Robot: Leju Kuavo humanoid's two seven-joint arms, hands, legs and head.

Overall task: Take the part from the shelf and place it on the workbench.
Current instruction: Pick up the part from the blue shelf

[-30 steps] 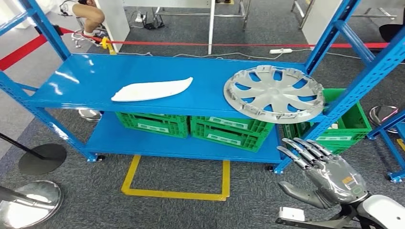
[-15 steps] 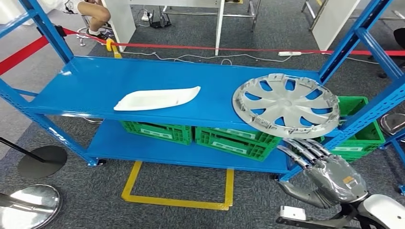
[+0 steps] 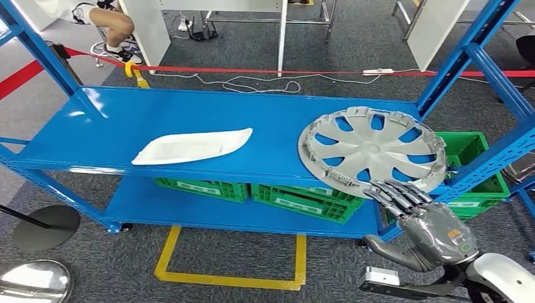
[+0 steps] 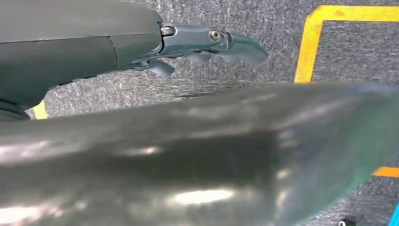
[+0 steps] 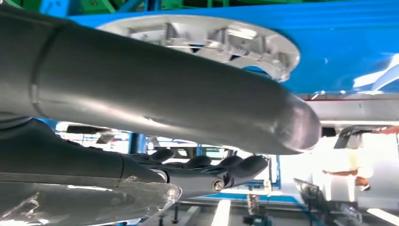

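A silver hubcap (image 3: 372, 154) lies at the right end of the blue shelf's (image 3: 189, 113) upper deck, its front rim hanging over the edge. A long white curved part (image 3: 192, 145) lies flat near the deck's middle. My right hand (image 3: 429, 227) is below and in front of the hubcap, fingers apart and stretched toward its front rim, holding nothing. The right wrist view shows the hubcap (image 5: 202, 37) close beyond the thumb (image 5: 164, 89), with the darker fingers (image 5: 211, 165) apart from it. My left hand (image 4: 207, 40) hangs over the grey carpet, fingers loosely extended and empty.
Green crates (image 3: 303, 199) fill the lower deck, and another (image 3: 473, 164) stands to the right. Blue uprights (image 3: 470, 50) flank the hubcap. A yellow tape square (image 3: 230, 278) marks the floor in front. Red barrier tape (image 3: 315, 71) and a seated person (image 3: 107, 22) are behind. Round metal bases (image 3: 35, 284) stand at left.
The camera has shifted, so the shelf sits closer and lower in the picture. My right hand has stayed near the hubcap's front rim, its fingertips now just under it.
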